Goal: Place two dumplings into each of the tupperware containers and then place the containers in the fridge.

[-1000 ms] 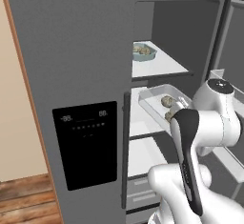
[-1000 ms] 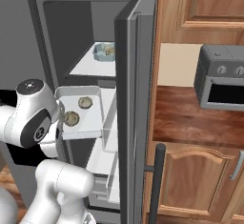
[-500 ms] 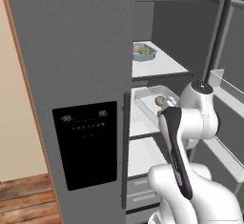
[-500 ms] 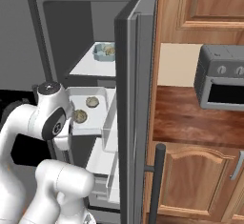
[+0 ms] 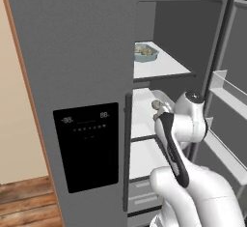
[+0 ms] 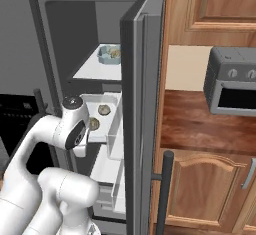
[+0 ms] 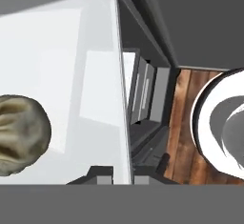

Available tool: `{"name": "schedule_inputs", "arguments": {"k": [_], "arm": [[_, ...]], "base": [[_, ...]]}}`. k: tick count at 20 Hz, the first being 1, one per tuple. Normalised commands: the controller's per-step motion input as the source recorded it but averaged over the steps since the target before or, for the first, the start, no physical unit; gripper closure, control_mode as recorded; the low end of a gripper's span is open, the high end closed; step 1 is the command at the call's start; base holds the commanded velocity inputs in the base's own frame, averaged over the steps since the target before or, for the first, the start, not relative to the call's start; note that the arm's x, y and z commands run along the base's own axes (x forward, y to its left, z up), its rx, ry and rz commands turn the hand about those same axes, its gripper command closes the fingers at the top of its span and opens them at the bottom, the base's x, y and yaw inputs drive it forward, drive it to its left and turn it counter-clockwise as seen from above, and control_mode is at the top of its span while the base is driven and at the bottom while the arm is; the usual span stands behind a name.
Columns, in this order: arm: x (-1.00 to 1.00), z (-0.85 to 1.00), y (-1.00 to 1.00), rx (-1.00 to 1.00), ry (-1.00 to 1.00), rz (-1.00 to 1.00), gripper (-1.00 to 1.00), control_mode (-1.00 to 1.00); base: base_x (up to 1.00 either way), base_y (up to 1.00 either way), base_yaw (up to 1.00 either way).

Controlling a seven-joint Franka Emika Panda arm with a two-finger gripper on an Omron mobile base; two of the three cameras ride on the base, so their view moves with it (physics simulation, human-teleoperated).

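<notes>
Standing by the open fridge (image 5: pixel 91 76), the risk I see is the white tray (image 6: pixel 102 121) catching on the middle shelf's front edge or tipping as it goes in. It is gripped only by its near rim, so most of its weight hangs beyond the hold, and a jolt could send the dumplings (image 6: pixel 99 116) rolling out. On the left the door with the black dispenser panel (image 5: pixel 86 146) is closed; right of it the upper shelf (image 5: pixel 161 66) carries the blue container (image 5: pixel 146 52), toward its left rear corner, already loaded. Below that, the tray sits level at the front of the middle shelf, its long axis running front to back into the fridge, its far short end pointing at the back wall. The gripper (image 7: pixel 116 176) is pinched nearly shut on the tray's thin near wall, and in the hand view one dumpling (image 7: pixel 21 135) lies just beside that wall. Further right, the open door (image 6: pixel 142 104) crowds the arm's elbow, so a wide swing could knock it.
</notes>
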Motion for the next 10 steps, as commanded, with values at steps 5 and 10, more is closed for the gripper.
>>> {"name": "schedule_inputs", "arguments": {"k": [5, 10], "arm": [[0.77, -0.22, -0.23, 0.1, 0.0, 0.0, 1.0, -1.0], [0.75, -0.02, 0.0, 0.03, 0.0, 0.0, 1.0, -1.0]], "base": [[0.0, 0.0, 0.0], [0.0, 0.0, 0.0]]}}
